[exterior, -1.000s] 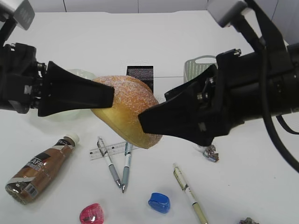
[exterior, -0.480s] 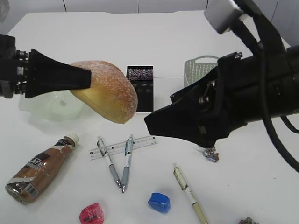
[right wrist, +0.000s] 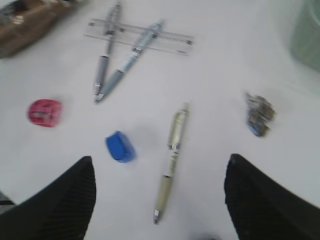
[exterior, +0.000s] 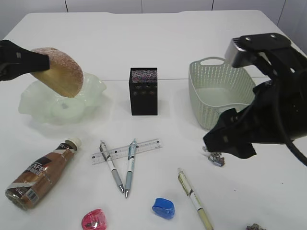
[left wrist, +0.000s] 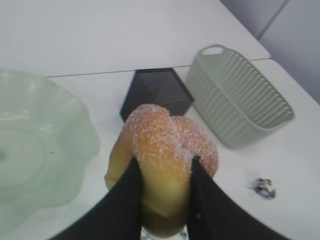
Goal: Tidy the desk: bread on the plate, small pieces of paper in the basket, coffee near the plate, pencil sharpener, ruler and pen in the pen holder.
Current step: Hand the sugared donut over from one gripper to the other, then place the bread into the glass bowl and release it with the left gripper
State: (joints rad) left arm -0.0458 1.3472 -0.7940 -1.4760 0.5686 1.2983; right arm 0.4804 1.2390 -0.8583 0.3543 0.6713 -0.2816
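My left gripper is shut on the sugared bread, holding it tilted over the pale green plate. My right gripper hangs open and empty over the table's front right, above a beige pen. The black pen holder stands mid-table, with the basket to its right. On the table lie the coffee bottle, a ruler under two pens, a blue sharpener, a pink sharpener and a crumpled paper piece.
A second bit of paper shows at the front edge. The right arm's bulk stands in front of the basket's right side. Bare white table lies behind the pen holder and between the plate and the holder.
My left gripper has carried the bread leftward from mid-table to over the plate. The right arm has drawn back to the right, uncovering the basket.
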